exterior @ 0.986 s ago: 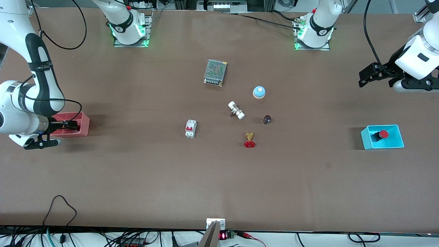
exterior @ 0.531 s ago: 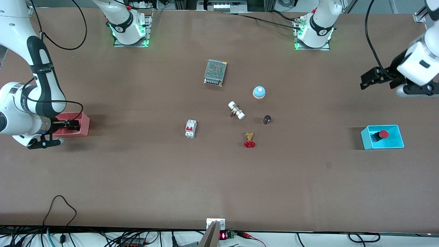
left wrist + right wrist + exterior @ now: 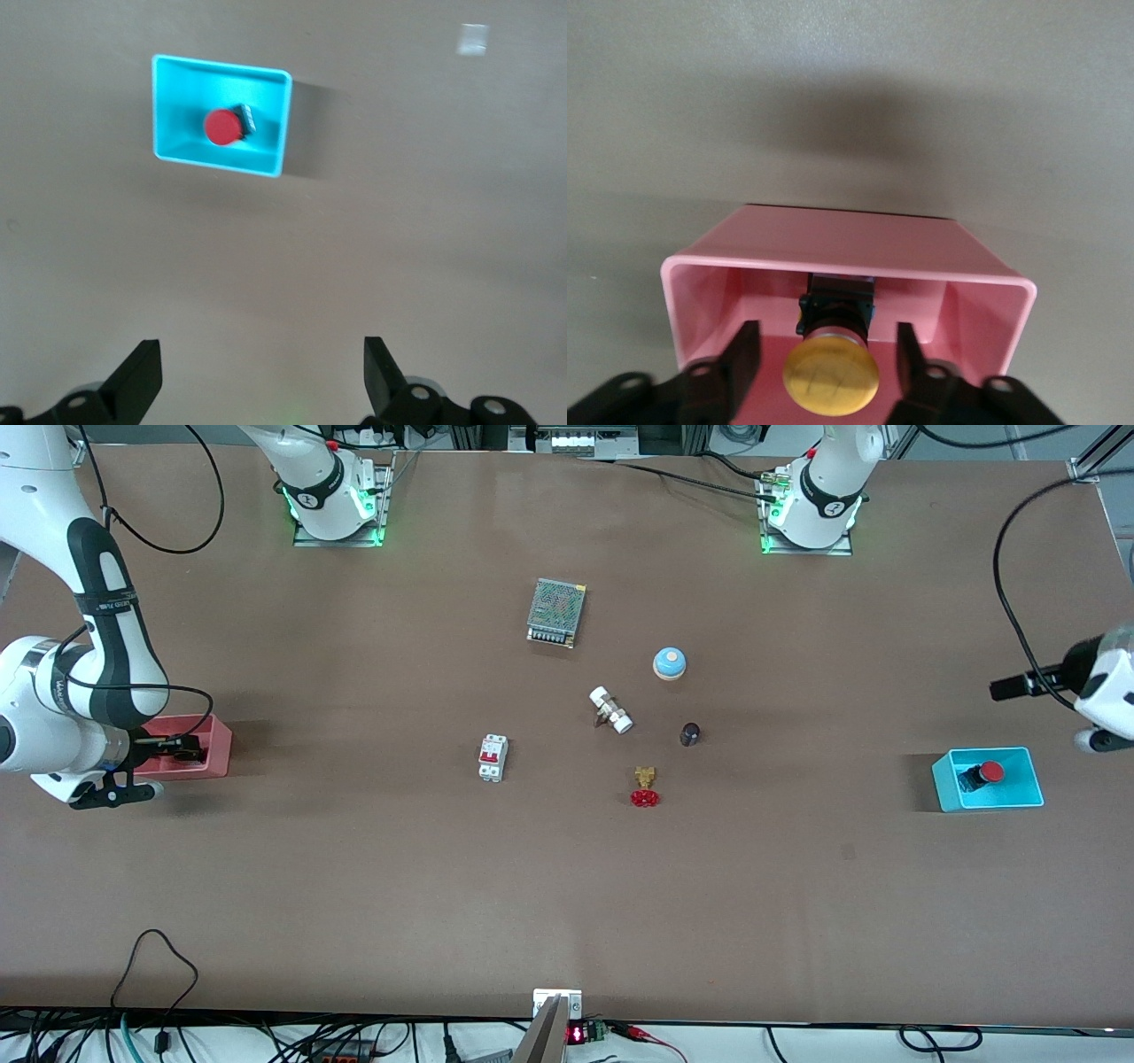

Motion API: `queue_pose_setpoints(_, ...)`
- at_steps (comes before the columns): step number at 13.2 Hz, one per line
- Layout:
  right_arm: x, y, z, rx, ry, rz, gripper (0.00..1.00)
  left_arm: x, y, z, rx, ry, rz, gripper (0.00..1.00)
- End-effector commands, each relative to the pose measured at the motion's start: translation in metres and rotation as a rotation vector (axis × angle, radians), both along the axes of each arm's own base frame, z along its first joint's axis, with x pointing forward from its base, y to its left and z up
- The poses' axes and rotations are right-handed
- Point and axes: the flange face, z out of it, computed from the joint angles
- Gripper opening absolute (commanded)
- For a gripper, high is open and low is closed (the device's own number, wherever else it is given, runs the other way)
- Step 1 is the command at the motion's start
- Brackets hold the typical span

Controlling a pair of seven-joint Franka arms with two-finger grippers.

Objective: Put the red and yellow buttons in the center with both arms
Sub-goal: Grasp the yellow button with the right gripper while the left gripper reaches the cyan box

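The red button (image 3: 990, 771) lies in a blue bin (image 3: 1019, 795) at the left arm's end of the table; it also shows in the left wrist view (image 3: 223, 126), inside the bin (image 3: 270, 97). My left gripper (image 3: 1019, 685) is open and empty in the air beside that bin (image 3: 263, 372). The yellow button (image 3: 831, 376) lies in a pink bin (image 3: 850, 243) at the right arm's end. My right gripper (image 3: 828, 354) is open inside the pink bin (image 3: 217, 748), with one finger on each side of the yellow cap, not closed on it. In the front view the gripper (image 3: 177, 748) hides the yellow button.
Round the bare table centre (image 3: 567, 841) lie a mesh-covered power supply (image 3: 556, 612), a light-blue dome (image 3: 670, 662), a white and silver fitting (image 3: 611, 709), a small dark cylinder (image 3: 690, 733), a brass valve with a red handwheel (image 3: 645, 788) and a circuit breaker (image 3: 493, 757).
My left arm has swung toward its end of the table and come closer to the blue bin. My right gripper has stayed in the pink bin, shifting only slightly.
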Motion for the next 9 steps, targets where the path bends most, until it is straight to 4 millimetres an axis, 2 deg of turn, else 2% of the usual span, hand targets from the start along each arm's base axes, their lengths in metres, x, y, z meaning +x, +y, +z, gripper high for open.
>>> queue_pose_setpoints(1, -0.001, -0.003, -0.002, 0.000, 0.015, 0.016, 0.64, 0.016, 0.030, -0.023, 0.008, -0.051, -0.077, 1.00)
queue_pose_setpoints(3, -0.001, -0.004, -0.002, -0.001, 0.015, 0.016, 0.59, 0.031, 0.053, -0.059, 0.005, -0.104, -0.135, 1.00)
queue_pose_setpoints(4, -0.001, -0.004, -0.002, 0.000, 0.015, 0.015, 0.53, 0.035, 0.064, -0.083, -0.008, -0.125, -0.156, 1.00)
queue_pose_setpoints(6, -0.001, -0.005, -0.003, 0.001, 0.016, 0.012, 0.44, 0.045, 0.067, -0.123, 0.002, -0.197, -0.205, 1.00)
queue_pose_setpoints(7, -0.001, -0.005, -0.003, 0.001, 0.016, 0.012, 0.37, 0.040, 0.074, -0.145, 0.001, -0.217, -0.228, 1.00)
queue_pose_setpoints(9, -0.001, -0.003, -0.003, 0.002, 0.016, 0.015, 0.29, 0.027, 0.089, -0.181, -0.004, -0.265, -0.278, 1.00)
